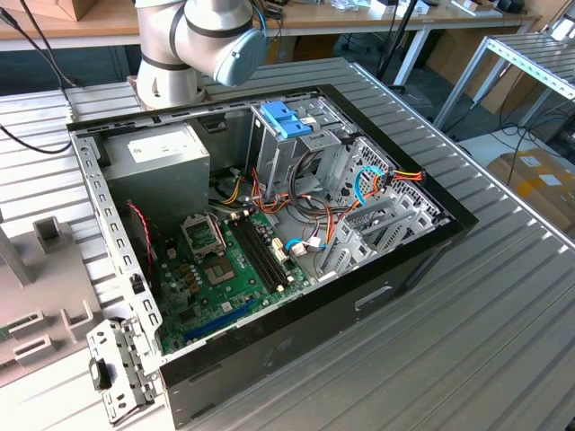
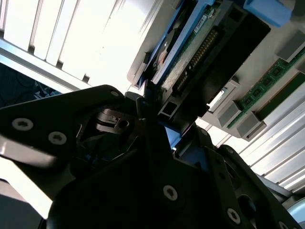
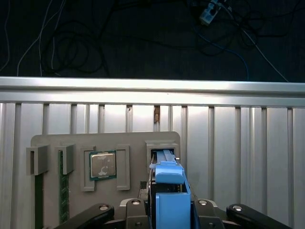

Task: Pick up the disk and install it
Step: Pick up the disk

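blue-railed disk point(image 3: 169, 191) logged upright in a slot of the grey holder plate point(image 3: 128, 143), blue end tab towards the first wrist camera. the plate is laid on the ribbed metal table point(image 3: 238, 157). (obs. 1)

noted. the gripper point(image 2: 157, 119) is set astride the disk's tab end in both wrist views. whether it is clamped on the disk or only placed around it cannot be told. (obs. 2)

step in hand is judged to be the pick-up. advice entered: the disk should be taken by its plastic rails, not by the green board face seen in the second wrist view, and squarely, so that it is not skewed. (obs. 1)

agreed. it should be drawn out in line with the slot walls, with no tilt, or binding in the slot may be expected. (obs. 2)

count requested. (obs. 1)

entered: one disk, one gripper, one holder plate. on the plate, one cpu chip point(image 3: 102, 165) and, it seems, two memory sticks point(image 3: 62, 195), each in its own recess. in the exterior view, one open computer case point(image 1: 395, 260) with one pale-blue latch point(image 1: 286, 119) at its far side. a grey plate at the exterior view's left, just beside the case, is taken to be the same holder. (obs. 2)
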`<state>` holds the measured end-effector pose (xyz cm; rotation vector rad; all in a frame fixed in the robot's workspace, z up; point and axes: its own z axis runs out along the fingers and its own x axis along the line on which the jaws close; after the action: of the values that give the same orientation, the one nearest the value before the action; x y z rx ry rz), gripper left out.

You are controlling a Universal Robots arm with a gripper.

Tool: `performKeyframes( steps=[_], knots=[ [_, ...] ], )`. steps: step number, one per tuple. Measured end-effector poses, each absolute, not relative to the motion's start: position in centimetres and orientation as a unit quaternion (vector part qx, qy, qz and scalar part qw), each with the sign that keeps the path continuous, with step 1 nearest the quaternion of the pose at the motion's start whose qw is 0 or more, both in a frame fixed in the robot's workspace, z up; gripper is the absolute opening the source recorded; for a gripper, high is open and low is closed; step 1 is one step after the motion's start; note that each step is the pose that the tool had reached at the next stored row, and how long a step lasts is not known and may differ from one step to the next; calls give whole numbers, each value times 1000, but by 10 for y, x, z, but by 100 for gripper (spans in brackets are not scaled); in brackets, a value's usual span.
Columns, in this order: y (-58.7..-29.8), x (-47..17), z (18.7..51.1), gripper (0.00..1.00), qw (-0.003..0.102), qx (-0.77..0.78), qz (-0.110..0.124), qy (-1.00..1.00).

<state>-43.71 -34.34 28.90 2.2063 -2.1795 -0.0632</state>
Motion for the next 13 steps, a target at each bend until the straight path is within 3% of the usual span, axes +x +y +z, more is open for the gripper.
performKeyframes(
  steps=[13],
  knots=[
    [-343,-437,292,37,20,711,-20,-702]
  ],
)
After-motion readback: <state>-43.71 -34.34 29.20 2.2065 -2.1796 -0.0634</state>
